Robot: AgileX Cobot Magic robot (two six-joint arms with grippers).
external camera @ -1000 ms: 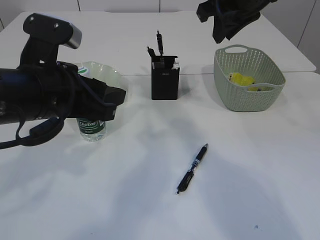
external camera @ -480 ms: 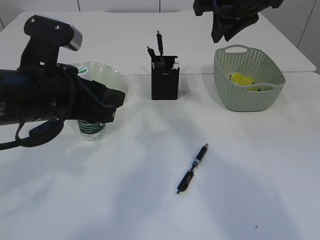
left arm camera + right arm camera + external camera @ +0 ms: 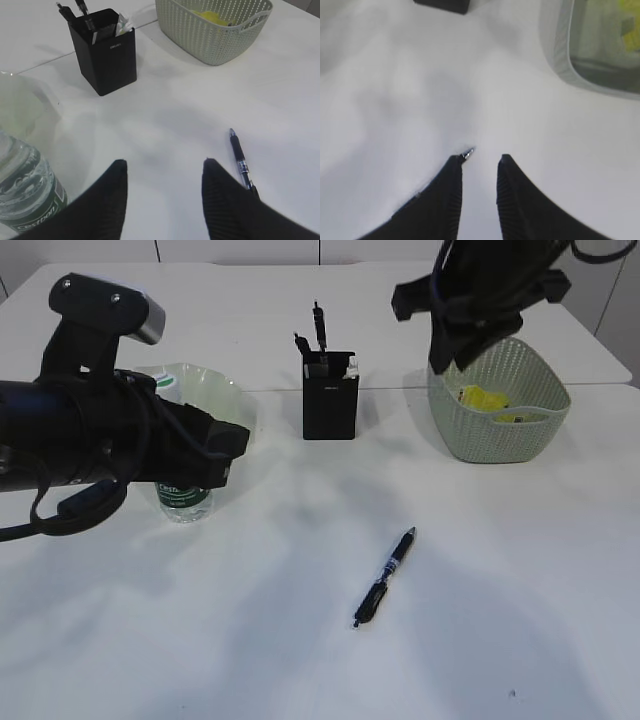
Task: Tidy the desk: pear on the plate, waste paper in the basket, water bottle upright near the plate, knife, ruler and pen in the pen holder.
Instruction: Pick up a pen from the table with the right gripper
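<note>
On the water bottle (image 3: 184, 500), "Cestbon" label.

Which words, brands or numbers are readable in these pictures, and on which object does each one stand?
"C'estbon": white script on the water bottle, on its green label; the spelling is uncertain.
Small white logo on the pen holder: too small to read.
Pen print: too small to read.

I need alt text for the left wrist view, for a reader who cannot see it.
The left hand, open and empty, hangs above the white desk between a water bottle and a pen. Behind stand a black pen holder and a green basket with yellow paper inside.
</note>
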